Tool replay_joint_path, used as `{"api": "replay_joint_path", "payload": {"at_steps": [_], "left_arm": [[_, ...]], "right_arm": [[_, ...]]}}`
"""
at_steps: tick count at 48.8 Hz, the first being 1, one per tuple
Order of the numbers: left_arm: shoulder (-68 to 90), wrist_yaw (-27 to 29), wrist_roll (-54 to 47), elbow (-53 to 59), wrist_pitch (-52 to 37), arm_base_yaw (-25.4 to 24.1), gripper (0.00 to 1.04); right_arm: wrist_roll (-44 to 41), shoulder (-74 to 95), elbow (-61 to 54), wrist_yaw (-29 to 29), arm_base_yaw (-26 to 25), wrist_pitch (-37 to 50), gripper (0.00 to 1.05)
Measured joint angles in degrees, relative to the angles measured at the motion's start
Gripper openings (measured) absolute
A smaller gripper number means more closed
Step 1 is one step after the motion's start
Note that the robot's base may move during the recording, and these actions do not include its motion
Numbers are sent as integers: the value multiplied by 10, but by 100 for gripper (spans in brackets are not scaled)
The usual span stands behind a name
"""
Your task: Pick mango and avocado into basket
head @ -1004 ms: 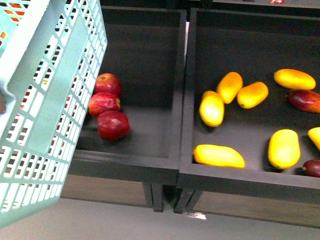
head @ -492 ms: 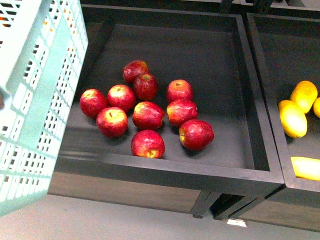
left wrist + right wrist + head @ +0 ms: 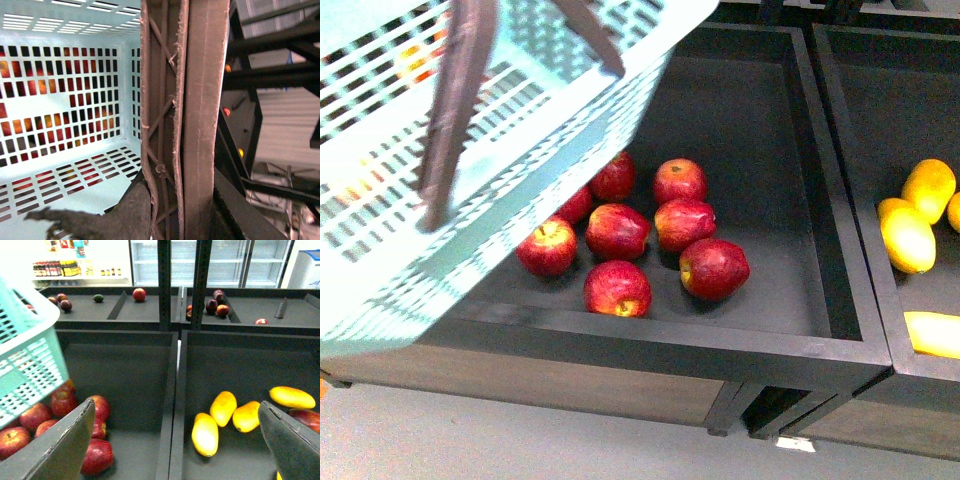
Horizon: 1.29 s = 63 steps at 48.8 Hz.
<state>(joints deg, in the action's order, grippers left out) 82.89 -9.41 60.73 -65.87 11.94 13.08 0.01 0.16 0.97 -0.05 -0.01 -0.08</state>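
Note:
The pale teal basket (image 3: 490,170) hangs tilted across the upper left of the front view, brown handles (image 3: 450,110) showing, over the left of the apple bin. My left gripper (image 3: 182,215) is shut on the basket's ribbed brown handle (image 3: 192,115); the basket's inside (image 3: 60,100) looks empty. My right gripper (image 3: 172,450) is open and empty above the divider between two bins. Several yellow mangoes (image 3: 205,434) lie in the right bin, also at the front view's right edge (image 3: 907,238). A small dark green avocado (image 3: 98,298) lies on the far shelf.
Several red apples (image 3: 665,225) lie in the black bin (image 3: 820,350) under the basket. The bins have raised black walls. More dark fruit and apples (image 3: 215,304) sit on the far shelf. Glass-door fridges stand behind. Grey floor lies in front of the bins.
The front view shifted from the mango bin to the apple bin. The basket then swung right and tilted, now covering the left apples, with its handles in sight.

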Motion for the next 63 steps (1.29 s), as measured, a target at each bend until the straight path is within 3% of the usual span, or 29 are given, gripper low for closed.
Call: {"api": "replay_joint_path", "payload": {"at_steps": [26,49,51,54,55,63], "left_arm": [[73,0,-38,-86,26,137,21],[73,0,-43,-88,27,144,21],[73,-2,-43,-88,27,144,21],[73,-3,-43,-88,27,144,21],[73,-3,-43,-89,27,145,21],[73,-2,-43,-89,27,144,21]], "right_arm": [[0,0,0,0,0,0,96],[0,0,0,0,0,0,96],[21,25,20,3,-1,-53,96],[61,151,87,-19,-34,-195,96],[64,181,94,-32,-48,-206,96],[17,418,128,-129,-224,-72,96]]}}
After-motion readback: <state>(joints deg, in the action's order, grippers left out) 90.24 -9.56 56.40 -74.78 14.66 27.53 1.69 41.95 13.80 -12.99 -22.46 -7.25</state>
